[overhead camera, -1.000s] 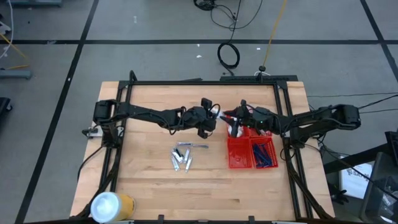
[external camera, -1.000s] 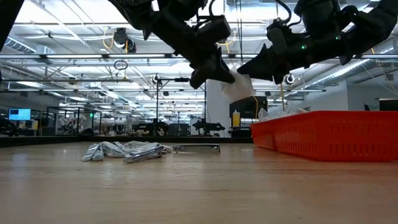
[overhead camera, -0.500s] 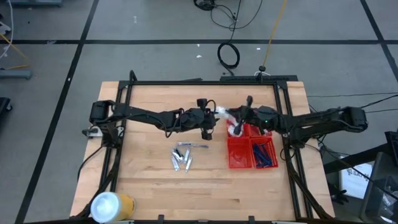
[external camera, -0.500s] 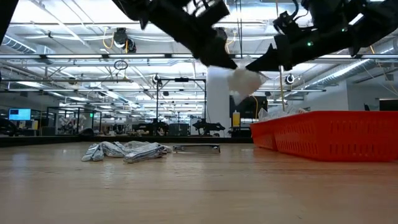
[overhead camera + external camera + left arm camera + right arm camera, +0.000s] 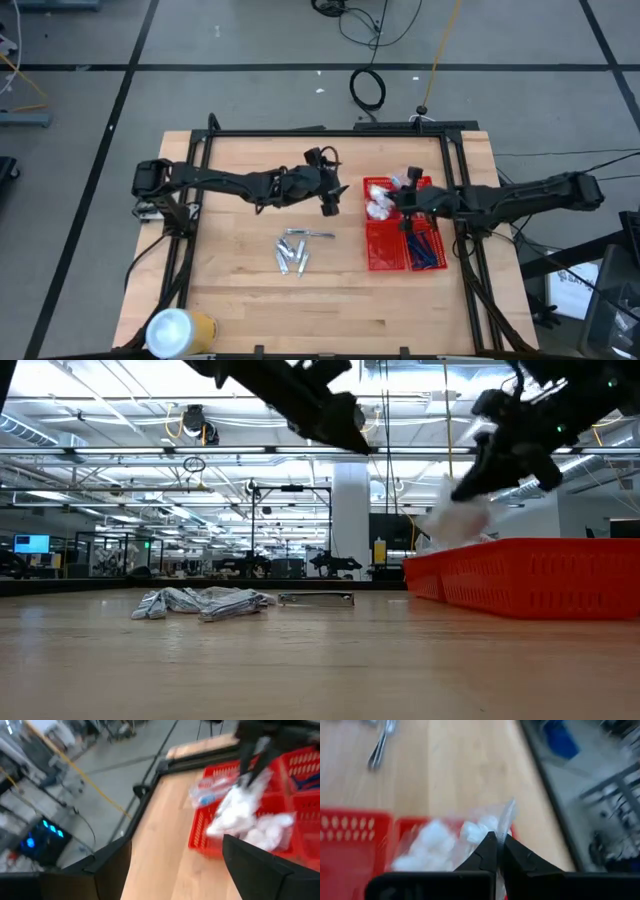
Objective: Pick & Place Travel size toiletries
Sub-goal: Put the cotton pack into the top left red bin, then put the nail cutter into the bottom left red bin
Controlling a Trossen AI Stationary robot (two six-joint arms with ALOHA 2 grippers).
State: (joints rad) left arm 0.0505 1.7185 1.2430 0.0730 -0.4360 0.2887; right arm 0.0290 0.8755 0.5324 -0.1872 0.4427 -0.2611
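Right wrist view: right pincer [image 5: 496, 842] pinched shut on corner of clear crinkly packet of white pieces [image 5: 451, 846], hung above back compartment of red plastic basket [image 5: 385, 255], likely for drop. Left pincer [image 5: 329, 201] beside basket, fingers spread, empty. Silver-grey tubes [image 5: 292, 257] near mid-tabletop [image 5: 240, 300].

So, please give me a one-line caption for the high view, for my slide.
Right gripper lowers a white packet into the red basket; the left gripper waits beside it.
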